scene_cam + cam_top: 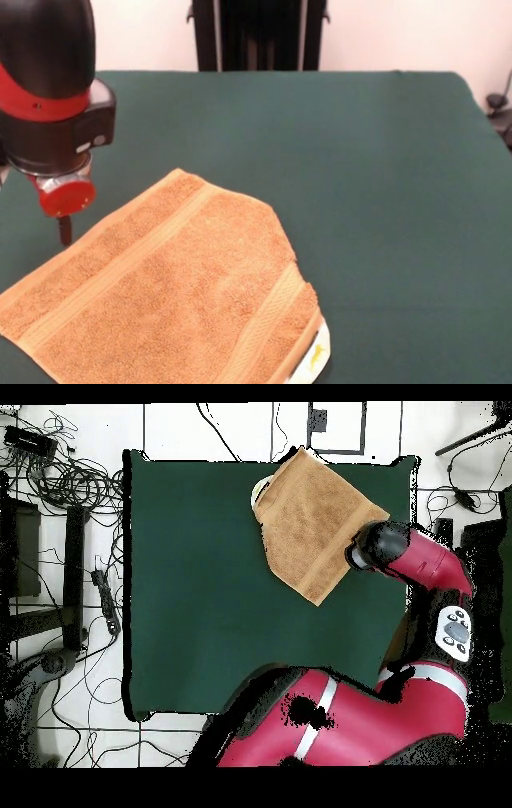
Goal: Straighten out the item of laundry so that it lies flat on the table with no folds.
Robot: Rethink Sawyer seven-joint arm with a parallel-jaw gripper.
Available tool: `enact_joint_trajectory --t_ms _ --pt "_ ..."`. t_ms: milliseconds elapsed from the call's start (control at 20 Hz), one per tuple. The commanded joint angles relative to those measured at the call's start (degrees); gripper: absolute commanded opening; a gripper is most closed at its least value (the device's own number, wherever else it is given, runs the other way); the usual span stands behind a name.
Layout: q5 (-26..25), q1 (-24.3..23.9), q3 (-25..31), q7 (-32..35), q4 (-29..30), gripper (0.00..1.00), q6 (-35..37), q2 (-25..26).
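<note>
Beside the gripper: towel point(172, 292), orange-tan, lying on the green bench point(376, 176), its long edge running just past the gripper tip in the front view.
Gripper point(64, 230): a thin dark tip hanging below a red disc at the end of the black and red arm point(48, 88); it stands just off the towel's edge, over bare bench. I cannot tell whether it is open or shut, but it does not touch the cloth.
Gripper from overhead: the arm's end point(368, 549) sits at the towel's point(315, 524) side edge, nearest the bench's point(190, 584) side; the tip itself is hidden under the wrist.
Towel shape: not a clean rectangle. The corner pointing away from the gripper in the front view is cut off at a slant, so the cloth looks folded under there; the rest lies fairly flat.
Stripes: one woven band runs along the edge close to the gripper, another along the end far from it.
White patch point(318, 354): peeks from under the towel's end farthest from the gripper, with a small yellow mark on it; overhead it shows as a pale bit point(262, 490) at the towel's corner.
Towel place: crowded into one corner of the bench, the gripper's side of it, with wide bare green well away on the other side.
Beyond the bench: cables point(60, 474) on a pale floor, well apart from the gripper.
</note>
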Motion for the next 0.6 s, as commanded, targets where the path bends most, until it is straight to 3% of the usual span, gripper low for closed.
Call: enact_joint_trajectory --t_ms 50,300,600 --pt "1.94 1.04 11.01 0.20 13.75 1.00 -2.30 -9.96" --pt "1.92 2.85 10.29 3.27 13.55 1.00 0.21 -11.81" --pt "1.35 4.30 10.57 5.55 16.34 1.00 -2.55 -12.35"
